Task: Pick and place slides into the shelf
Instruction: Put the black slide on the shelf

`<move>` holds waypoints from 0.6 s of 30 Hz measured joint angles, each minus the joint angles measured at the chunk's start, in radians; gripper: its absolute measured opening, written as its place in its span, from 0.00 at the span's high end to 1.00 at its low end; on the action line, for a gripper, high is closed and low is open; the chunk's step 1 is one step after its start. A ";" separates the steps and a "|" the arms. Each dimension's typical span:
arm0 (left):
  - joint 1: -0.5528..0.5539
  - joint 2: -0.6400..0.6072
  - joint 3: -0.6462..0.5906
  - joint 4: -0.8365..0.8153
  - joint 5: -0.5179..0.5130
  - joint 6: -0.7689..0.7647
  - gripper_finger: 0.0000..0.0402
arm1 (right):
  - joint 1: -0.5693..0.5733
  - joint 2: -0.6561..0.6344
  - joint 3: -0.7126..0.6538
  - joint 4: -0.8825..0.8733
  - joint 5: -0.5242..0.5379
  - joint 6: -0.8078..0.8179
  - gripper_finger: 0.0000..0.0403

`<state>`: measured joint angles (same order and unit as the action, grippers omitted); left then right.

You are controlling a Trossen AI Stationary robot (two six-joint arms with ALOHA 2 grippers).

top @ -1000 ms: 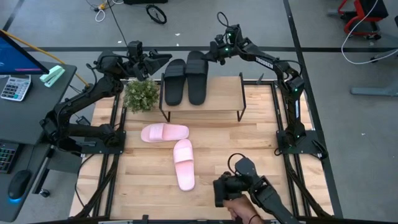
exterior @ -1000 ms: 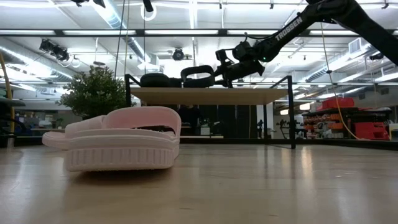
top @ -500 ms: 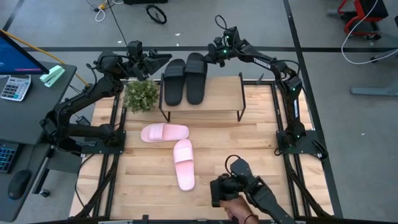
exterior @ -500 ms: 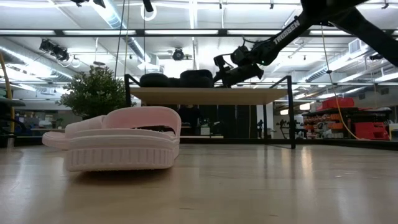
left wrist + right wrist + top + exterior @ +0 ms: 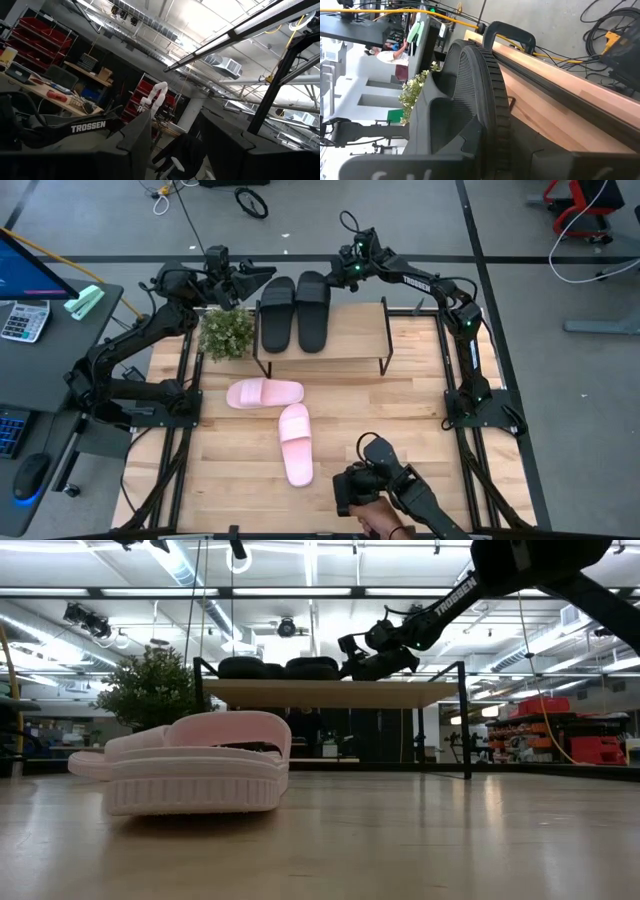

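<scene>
Right gripper point(image 5: 338, 273) clamped on matte black slide sandal point(image 5: 313, 310) atop light wooden shelf point(image 5: 360, 335) — left gripper point(image 5: 262, 273) waiting, jaws apart.

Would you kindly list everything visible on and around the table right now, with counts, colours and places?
Black slides: two, matte black, side by side on the left part of the shelf top.
Pink slides: two, pale pink, on the slatted table in front of the shelf, one crosswise and one lengthwise.
Shelf: one, light wood top on black legs, at the table's far side.
Plant: one, green, just left of the shelf.
Person's hand: one, at the table's near edge, holding a black device.
Left gripper: idle, beyond the plant at the far left.
Right gripper: at the far end of the right-hand black slide, fingers closed on it.
</scene>
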<state>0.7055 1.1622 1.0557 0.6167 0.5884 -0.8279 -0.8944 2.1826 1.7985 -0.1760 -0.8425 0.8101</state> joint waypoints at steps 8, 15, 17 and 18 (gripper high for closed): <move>0.000 0.000 0.000 0.000 0.000 0.001 0.56 | 0.003 0.000 0.000 -0.051 0.014 -0.029 0.81; 0.000 0.000 0.000 0.000 0.000 0.002 0.57 | 0.009 0.000 0.000 -0.080 0.024 -0.078 0.79; 0.000 0.000 0.000 0.000 0.000 0.003 0.57 | 0.009 0.000 0.000 -0.079 0.025 -0.088 0.80; 0.000 0.000 0.000 0.000 0.000 0.003 0.57 | 0.010 0.000 0.000 -0.079 0.026 -0.096 0.80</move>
<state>0.7055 1.1622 1.0557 0.6165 0.5884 -0.8250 -0.8848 2.1826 1.7981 -0.2554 -0.8169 0.7145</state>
